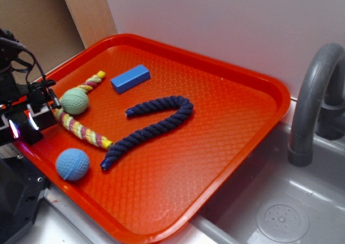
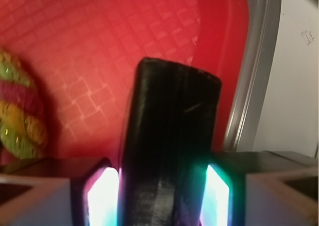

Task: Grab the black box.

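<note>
My hand (image 2: 162, 196) is clenched on the black box (image 2: 172, 136) at 9 o'clock of the red tray (image 1: 237, 77), so next I should lift it straight up.

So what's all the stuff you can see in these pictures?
Red plastic tray: one, on the counter beside the sink.
Bright blue rectangular block: one, near the tray's far edge.
Dark navy braided rope: one, bent, mid-tray.
Pink, yellow and green braided rope: one, on the tray's left.
Green ball: one, on that rope.
Light blue ball: one, near the tray's front left edge.
Grey faucet: one, at the right.
Grey sink: one, lower right.
Small matte black box: one, between the gripper's fingers.
Gripper: one, black with glowing pads, at the tray's left edge, closed on the black box.
</note>
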`<state>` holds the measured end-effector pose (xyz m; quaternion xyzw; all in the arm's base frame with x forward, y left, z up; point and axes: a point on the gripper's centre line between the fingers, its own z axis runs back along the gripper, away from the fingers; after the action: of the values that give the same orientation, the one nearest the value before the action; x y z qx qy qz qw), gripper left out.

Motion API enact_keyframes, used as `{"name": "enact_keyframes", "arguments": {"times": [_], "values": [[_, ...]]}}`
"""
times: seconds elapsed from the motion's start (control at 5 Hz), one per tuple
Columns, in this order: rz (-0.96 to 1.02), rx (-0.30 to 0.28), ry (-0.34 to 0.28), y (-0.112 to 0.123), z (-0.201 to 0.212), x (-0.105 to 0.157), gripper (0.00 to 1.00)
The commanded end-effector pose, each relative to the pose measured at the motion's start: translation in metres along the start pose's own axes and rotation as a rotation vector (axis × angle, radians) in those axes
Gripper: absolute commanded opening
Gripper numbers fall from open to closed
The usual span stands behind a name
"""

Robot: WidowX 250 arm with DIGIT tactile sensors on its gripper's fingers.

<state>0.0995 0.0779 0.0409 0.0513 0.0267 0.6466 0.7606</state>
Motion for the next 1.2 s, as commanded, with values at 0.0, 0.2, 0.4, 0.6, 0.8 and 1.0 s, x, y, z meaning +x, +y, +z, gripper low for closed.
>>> {"name": "enact_keyframes", "arguments": {"times": [0.0, 0.2, 0.4, 0.6, 0.8, 1.0], "values": [[-0.064, -0.032, -0.002, -0.004, 0.022, -0.009, 0.0], [-0.114, -0.029, 0.017, -0.012, 0.035, -0.01, 0.0], [-0.364, 0.06, -0.001, -0.051, 0.09, -0.033, 0.0], [-0.612, 0.13, -0.032, -0.095, 0.142, -0.065, 0.0], [-0.815, 0.049, -0.25, -0.111, 0.182, -0.083, 0.0], [-0.922, 0.058, -0.353, -0.095, 0.189, -0.087, 0.0]]}}
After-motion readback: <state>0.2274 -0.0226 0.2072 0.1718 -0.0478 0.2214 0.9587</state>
